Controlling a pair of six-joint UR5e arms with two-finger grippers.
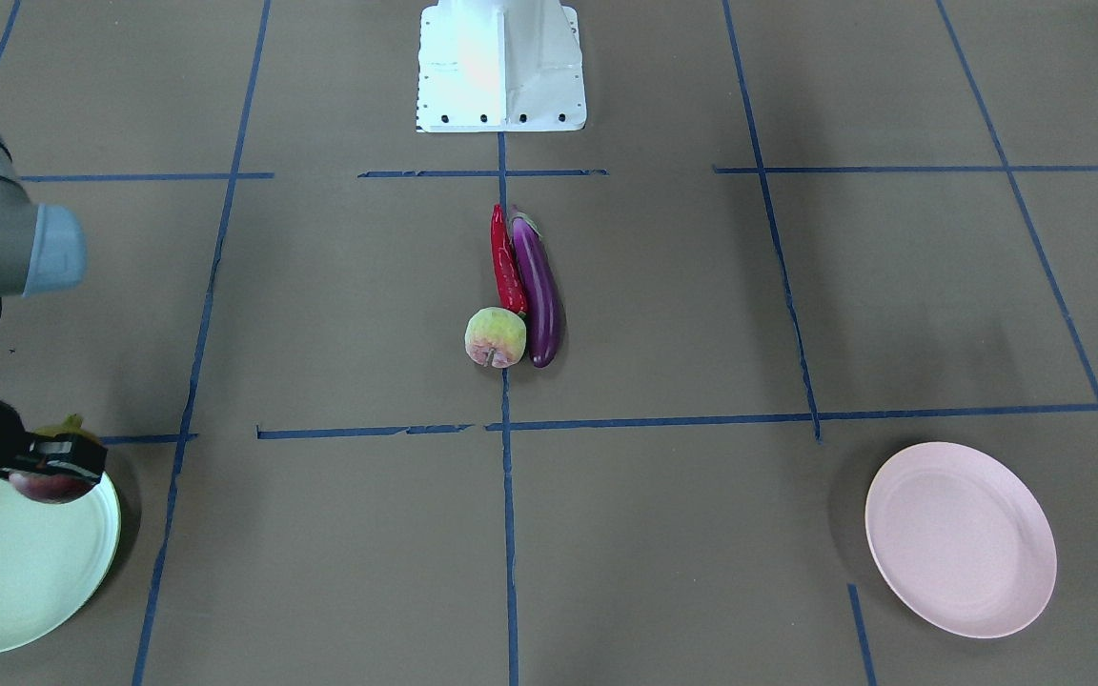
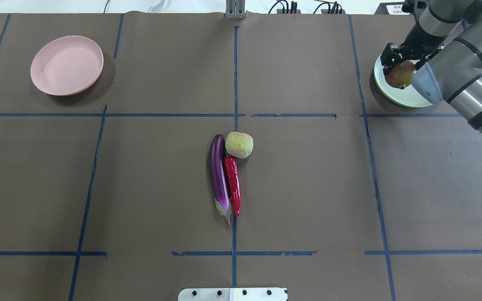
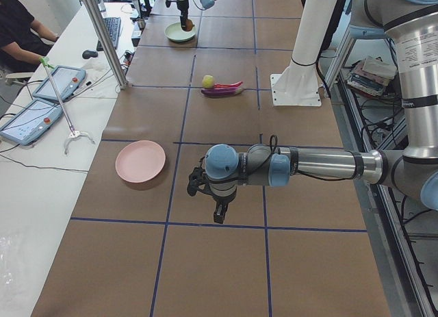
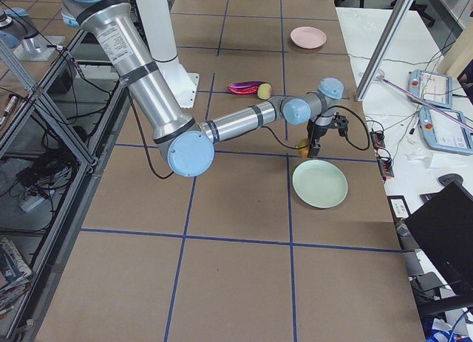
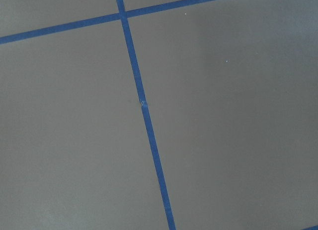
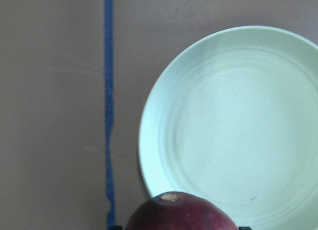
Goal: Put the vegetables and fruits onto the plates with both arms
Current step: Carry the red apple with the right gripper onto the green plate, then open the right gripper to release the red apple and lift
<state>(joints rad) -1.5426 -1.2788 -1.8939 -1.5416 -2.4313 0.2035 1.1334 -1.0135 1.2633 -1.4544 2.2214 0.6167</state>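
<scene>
My right gripper [image 2: 401, 63] is shut on the dark red-yellowish fruit [image 2: 401, 75] and holds it over the near rim of the mint green plate [image 2: 410, 99]. The right wrist view shows the fruit's top [image 6: 179, 212] above the plate [image 6: 238, 125]. The purple eggplant [image 2: 219, 175], red chili [image 2: 233, 184] and pale green-pink apple [image 2: 239, 144] lie touching at the table's middle. The pink plate [image 2: 67, 65] is empty at the far left. My left gripper [image 3: 217, 211] hangs low over bare table near the pink plate [image 3: 140, 161]; it is wide open.
The white pedestal base [image 1: 501, 67] stands at the robot's edge of the table. Blue tape lines [image 5: 144, 106] cross the brown table cover. An operators' desk with tablets [image 3: 58, 84] runs along the far side.
</scene>
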